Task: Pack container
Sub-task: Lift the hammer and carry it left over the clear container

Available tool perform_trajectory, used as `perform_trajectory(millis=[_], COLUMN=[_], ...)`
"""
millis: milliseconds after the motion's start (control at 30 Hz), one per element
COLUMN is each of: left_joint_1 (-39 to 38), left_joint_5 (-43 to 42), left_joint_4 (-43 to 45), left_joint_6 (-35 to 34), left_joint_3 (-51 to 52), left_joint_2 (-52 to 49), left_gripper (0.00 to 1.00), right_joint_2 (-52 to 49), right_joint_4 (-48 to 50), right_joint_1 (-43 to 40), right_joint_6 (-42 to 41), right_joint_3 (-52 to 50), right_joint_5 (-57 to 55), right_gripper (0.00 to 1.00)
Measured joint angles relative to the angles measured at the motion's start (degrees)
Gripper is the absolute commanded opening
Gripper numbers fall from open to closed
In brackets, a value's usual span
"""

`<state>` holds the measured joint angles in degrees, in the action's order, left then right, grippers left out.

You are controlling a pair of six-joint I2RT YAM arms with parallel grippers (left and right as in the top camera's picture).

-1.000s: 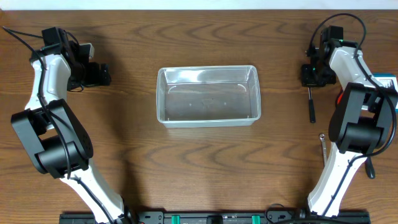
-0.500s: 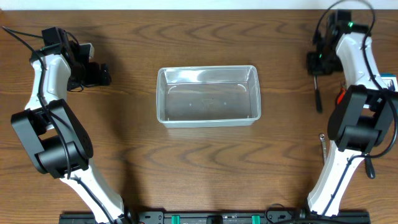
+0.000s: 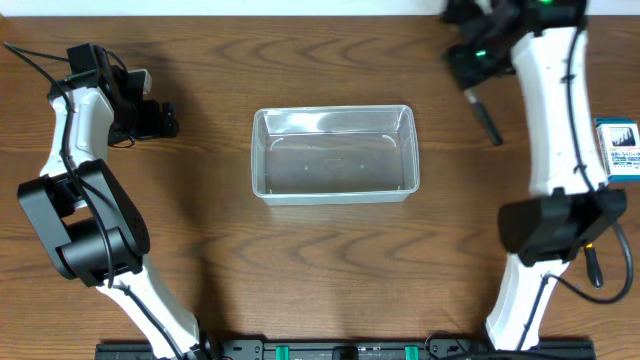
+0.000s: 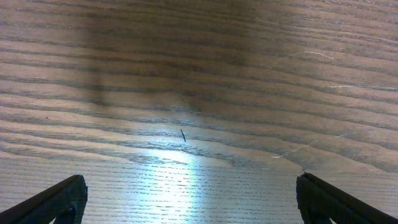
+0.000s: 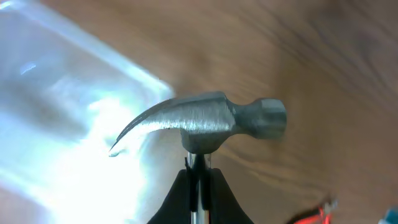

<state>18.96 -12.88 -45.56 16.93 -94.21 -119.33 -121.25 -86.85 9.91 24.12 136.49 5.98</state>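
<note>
Clear container [image 3: 256,150], right gripper [image 5: 199,180] clamped on hammer [image 5: 205,118] near it, left gripper [image 4: 189,190] spread wide — blue-and-white box [image 3: 620,150], print unreadable.

The overhead view is bright, even and sharp except for the moving right arm; the container [image 3: 333,160] shows pale glare on its floor. In the left wrist view a bluish-white glare patch sits on the table [image 4: 280,81] at 6 o'clock, with shadow toward 12. The right wrist view is blurred: the container washes out at 9 o'clock, the hammer [image 5: 205,121] crisper.

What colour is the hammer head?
Dull grey bare metal across the hammer head; it shows best in the right wrist view.
</note>
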Motion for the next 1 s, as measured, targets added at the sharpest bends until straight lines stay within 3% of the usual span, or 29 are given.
perform_trajectory(millis=[500,1000], left_joint_1=[0.0,0.0], left_joint_5=[0.0,0.0], left_joint_4=[0.0,0.0], left_joint_6=[0.0,0.0], left_joint_3=[0.0,0.0], left_joint_2=[0.0,0.0], left_gripper=[0.98,0.98], right_joint_2=[0.6,0.6], right_joint_4=[-5.2,1.8], right_joint_1=[21.9,24.1], right_joint_6=[11.4,14.7], right_joint_3=[0.2,-0.6], right_joint_5=[1.1,1.1], right_gripper=[0.01,0.01])
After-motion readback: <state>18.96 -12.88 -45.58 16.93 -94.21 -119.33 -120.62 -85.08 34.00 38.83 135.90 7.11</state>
